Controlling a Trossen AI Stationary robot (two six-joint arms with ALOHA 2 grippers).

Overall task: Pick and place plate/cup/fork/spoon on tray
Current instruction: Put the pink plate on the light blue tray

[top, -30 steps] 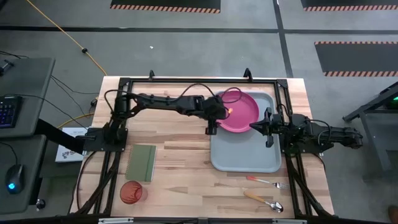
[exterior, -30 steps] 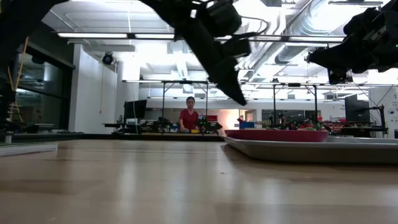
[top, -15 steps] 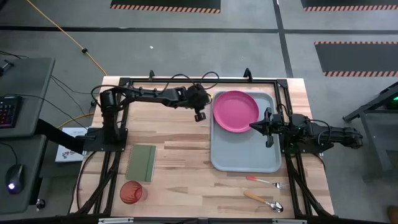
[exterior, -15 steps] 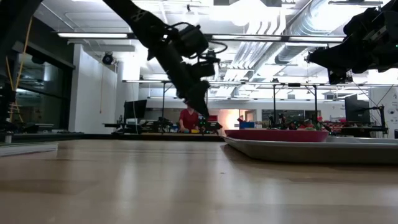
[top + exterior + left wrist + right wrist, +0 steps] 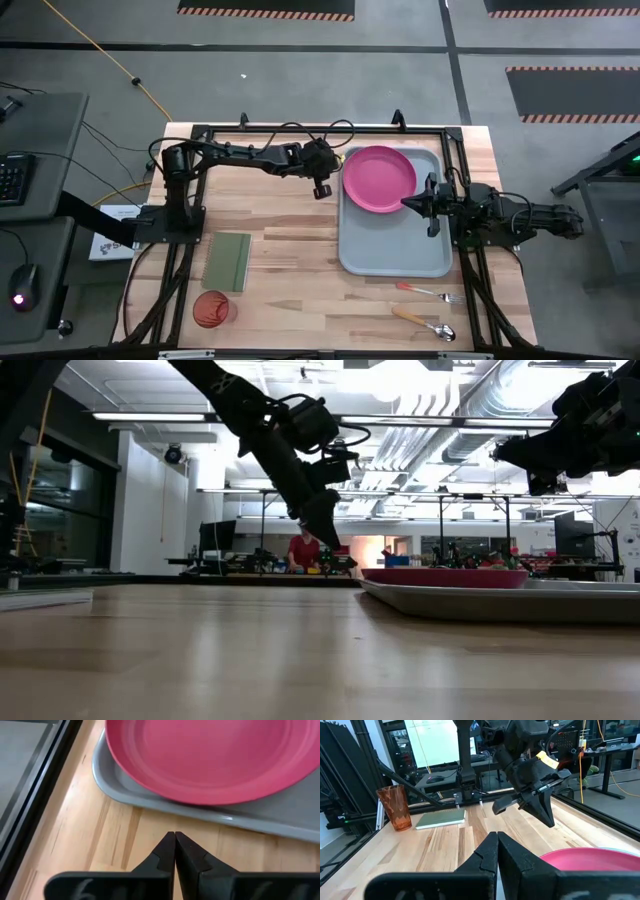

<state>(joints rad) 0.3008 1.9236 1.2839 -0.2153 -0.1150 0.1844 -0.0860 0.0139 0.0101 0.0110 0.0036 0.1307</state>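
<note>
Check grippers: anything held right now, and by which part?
Nothing held. Left gripper is shut and empty above the wood beside the tray; right gripper is shut and empty high above the tray.

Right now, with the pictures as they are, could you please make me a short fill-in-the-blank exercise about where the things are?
1. The plate lies on the ____.
2. The cup stands on the table beside the green ____.
3. The fork and the ____ lie on the table, off the tray.
4. The jaws of the left gripper are ____.

Missing words: tray; notebook; spoon; shut

overhead, table-level, two wrist views, sharing plate
</note>
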